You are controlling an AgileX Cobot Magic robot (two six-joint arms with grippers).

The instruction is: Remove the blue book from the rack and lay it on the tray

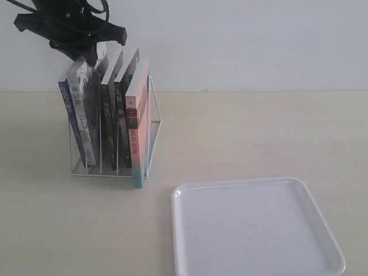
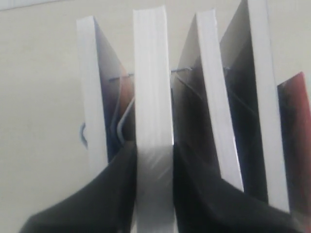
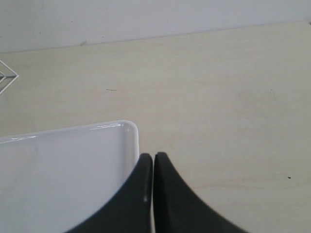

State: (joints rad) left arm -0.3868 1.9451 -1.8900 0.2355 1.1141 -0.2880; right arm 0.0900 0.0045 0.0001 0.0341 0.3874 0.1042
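The blue book (image 1: 70,115) stands in the end slot of the white wire rack (image 1: 154,109), dark blue spine facing out. In the left wrist view its thin page edge (image 2: 92,87) shows, with a blue and orange-red cover beside it. My left gripper (image 1: 89,54) is above the rack. Its black fingers (image 2: 116,189) press both sides of the thicker grey-spined book (image 2: 153,73) next to the blue one, so my left gripper (image 2: 153,145) is shut on that book. The white tray (image 1: 253,230) lies empty at the front right. My right gripper (image 3: 153,155) hangs shut in front of the tray (image 3: 63,174).
Two black-spined books (image 1: 115,121) and a pink-and-teal-spined book (image 1: 137,132) fill the other slots. A corner of the rack's wire (image 3: 7,77) shows in the right wrist view. The pale wooden table (image 1: 259,132) runs back to a white wall.
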